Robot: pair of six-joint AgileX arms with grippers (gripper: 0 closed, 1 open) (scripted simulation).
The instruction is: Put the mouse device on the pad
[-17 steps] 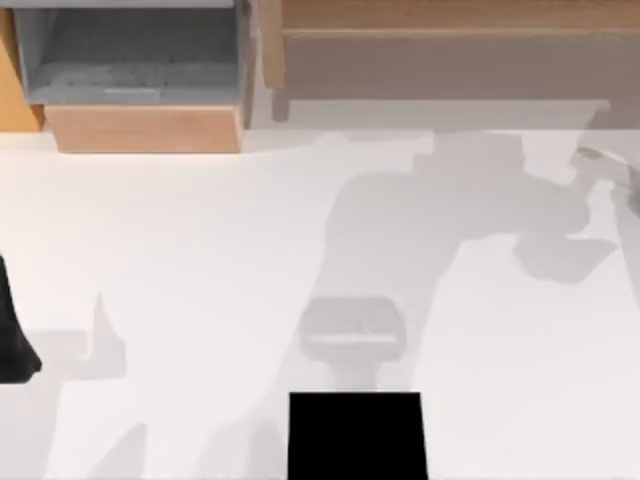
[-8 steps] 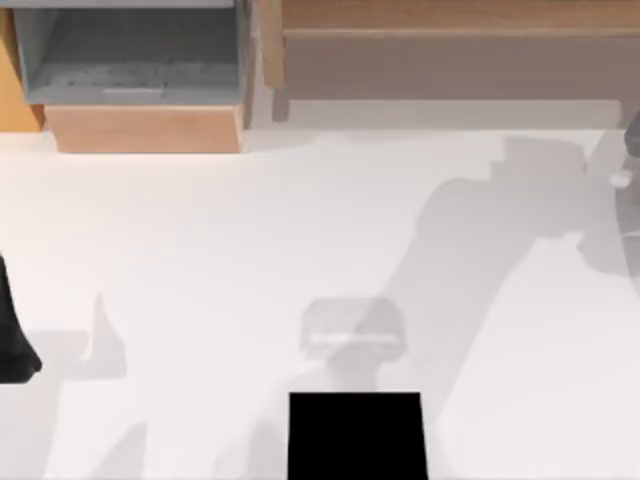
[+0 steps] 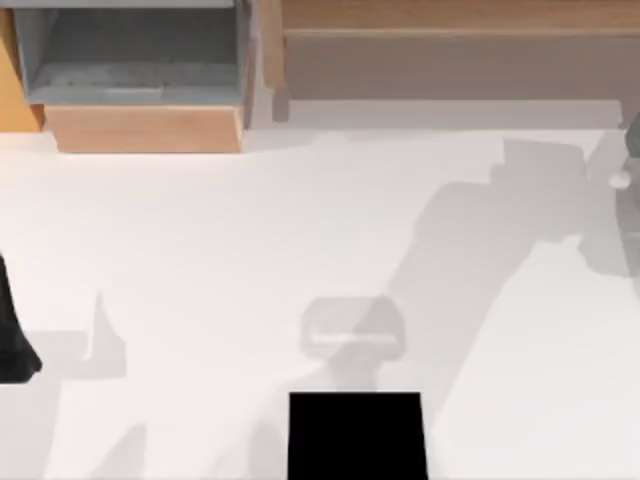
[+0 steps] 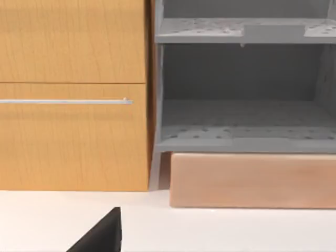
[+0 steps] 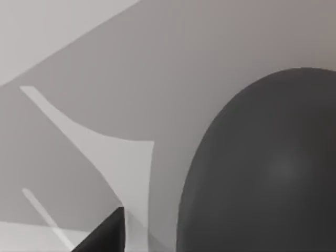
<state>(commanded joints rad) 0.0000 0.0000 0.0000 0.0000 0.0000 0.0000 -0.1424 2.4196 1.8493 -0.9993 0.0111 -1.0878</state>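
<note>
Black against the white table (image 3: 200, 230), the left arm (image 3: 12, 330) sits parked at the left edge. The left gripper (image 4: 102, 237) faces an orange-wood cabinet (image 4: 73, 94) with a thin metal handle (image 4: 63, 101). Whether this gripper is wide or narrow I cannot tell. Just to the right of the cabinet is a grey shelf unit (image 4: 244, 100), with a pale wooden block (image 4: 252, 180) at its foot. Both are ahead of the gripper and apart from it. Farther right, at the table's near edge, lies the pad (image 3: 357, 437) — a flat black rectangle, bare on top, between the two arms and well apart from each. Along the far side runs a long wooden board (image 3: 450, 40). The right arm (image 3: 632, 150) is at the right edge, toward the far side, and casts a broad grey shadow across the table. The mouse (image 5: 268, 168) — a dark grey dome — lies on the shadowed tabletop close beside the right gripper (image 5: 105, 233) and far from the pad. Whether gripper and mouse touch cannot be made out, nor how wide this gripper stands.
</note>
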